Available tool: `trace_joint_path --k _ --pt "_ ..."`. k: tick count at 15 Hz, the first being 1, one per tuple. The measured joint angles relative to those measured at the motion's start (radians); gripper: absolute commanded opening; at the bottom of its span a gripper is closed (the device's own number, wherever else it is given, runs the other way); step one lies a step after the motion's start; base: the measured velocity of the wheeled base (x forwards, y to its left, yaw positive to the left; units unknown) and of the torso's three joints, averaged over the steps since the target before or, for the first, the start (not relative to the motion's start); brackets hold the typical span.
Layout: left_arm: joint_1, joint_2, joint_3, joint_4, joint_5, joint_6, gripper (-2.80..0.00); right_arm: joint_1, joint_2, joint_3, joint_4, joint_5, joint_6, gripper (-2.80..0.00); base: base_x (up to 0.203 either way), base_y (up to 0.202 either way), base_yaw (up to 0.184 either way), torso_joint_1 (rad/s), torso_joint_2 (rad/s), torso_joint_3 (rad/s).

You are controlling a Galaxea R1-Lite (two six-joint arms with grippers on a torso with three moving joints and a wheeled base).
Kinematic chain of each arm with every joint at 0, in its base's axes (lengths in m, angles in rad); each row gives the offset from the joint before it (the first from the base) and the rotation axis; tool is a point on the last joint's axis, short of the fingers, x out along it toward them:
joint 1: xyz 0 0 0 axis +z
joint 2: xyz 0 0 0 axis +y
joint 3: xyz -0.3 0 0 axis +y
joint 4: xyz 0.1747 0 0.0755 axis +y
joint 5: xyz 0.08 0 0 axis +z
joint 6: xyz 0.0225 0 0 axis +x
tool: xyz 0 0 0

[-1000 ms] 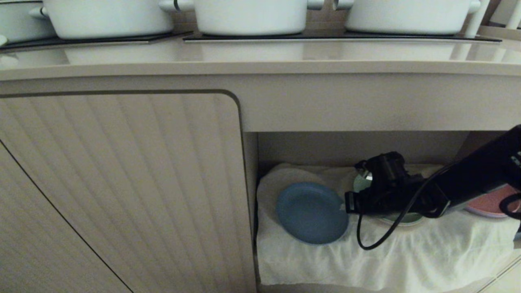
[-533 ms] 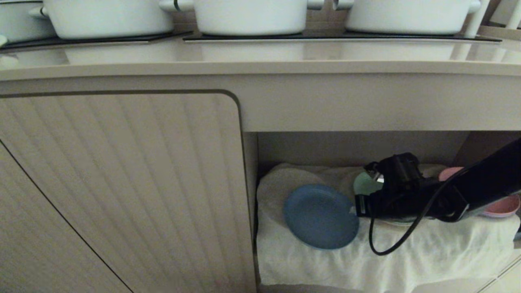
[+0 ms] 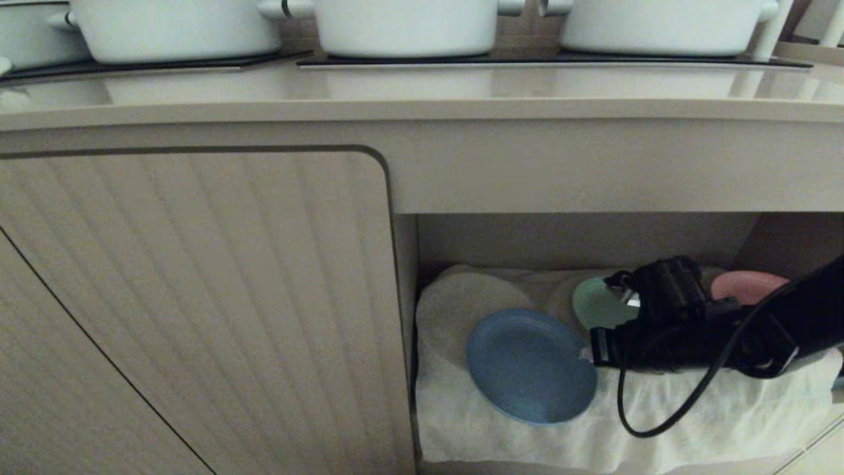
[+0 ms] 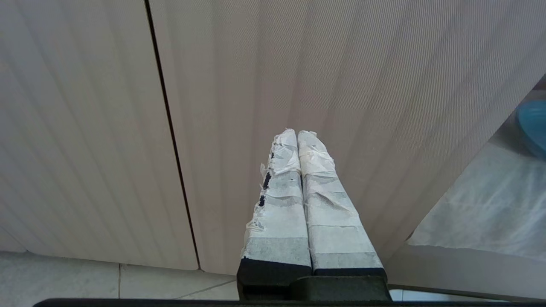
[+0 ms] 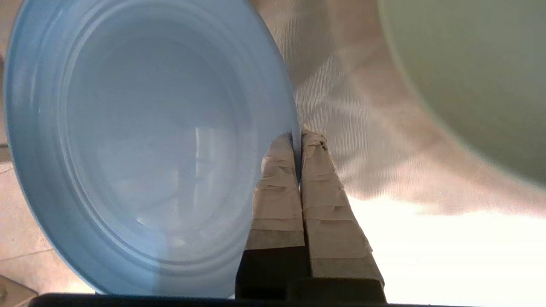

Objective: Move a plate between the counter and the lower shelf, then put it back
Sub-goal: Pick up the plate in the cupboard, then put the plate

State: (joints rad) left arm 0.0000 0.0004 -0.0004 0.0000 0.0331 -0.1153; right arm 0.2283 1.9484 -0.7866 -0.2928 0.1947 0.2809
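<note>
The light-blue plate (image 3: 531, 366) hangs tilted just above the white cloth of the lower shelf (image 3: 692, 422), near its front. My right gripper (image 3: 585, 355) is shut on the plate's right rim; in the right wrist view the taped fingertips (image 5: 313, 147) pinch that rim of the plate (image 5: 140, 145). The beige counter (image 3: 422, 99) runs across the top of the head view. My left gripper (image 4: 297, 135) is shut and empty, pointing at a ribbed cabinet door, outside the head view.
A green plate (image 3: 597, 303) and a pink plate (image 3: 745, 285) lie on the cloth behind my right arm. White pots (image 3: 405, 26) stand on the black cooktop. The ribbed cabinet door (image 3: 198, 310) closes the left side. My arm's black cable (image 3: 649, 422) loops over the cloth.
My right arm has drawn back to the right and toward the shelf's front, carrying the blue plate with it. More of the green and pink plates shows behind it.
</note>
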Motion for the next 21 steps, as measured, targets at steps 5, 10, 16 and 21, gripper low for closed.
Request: trace_joint_path --k 5,10,16,21 --pt "0.000 0.000 0.000 0.000 0.000 0.000 -2.80 0.000 -0.070 0.073 -0.002 0.000 -0.004 -2.80 0.000 0.000 0.000 0.000 0.00 0.000" --pt "0.000 0.000 0.000 0.000 0.000 0.000 -2.80 0.000 -0.136 0.171 -0.004 0.002 -0.038 -2.80 0.000 0.000 0.000 0.000 0.00 0.000" --pt "0.000 0.000 0.000 0.000 0.000 0.000 -2.80 0.000 -0.236 0.292 -0.006 0.002 -0.038 -2.80 0.000 0.000 0.000 0.000 0.00 0.000" --pt "0.000 0.000 0.000 0.000 0.000 0.000 -2.80 0.000 -0.343 0.414 -0.008 0.001 -0.038 -2.80 0.000 0.000 0.000 0.000 0.00 0.000"
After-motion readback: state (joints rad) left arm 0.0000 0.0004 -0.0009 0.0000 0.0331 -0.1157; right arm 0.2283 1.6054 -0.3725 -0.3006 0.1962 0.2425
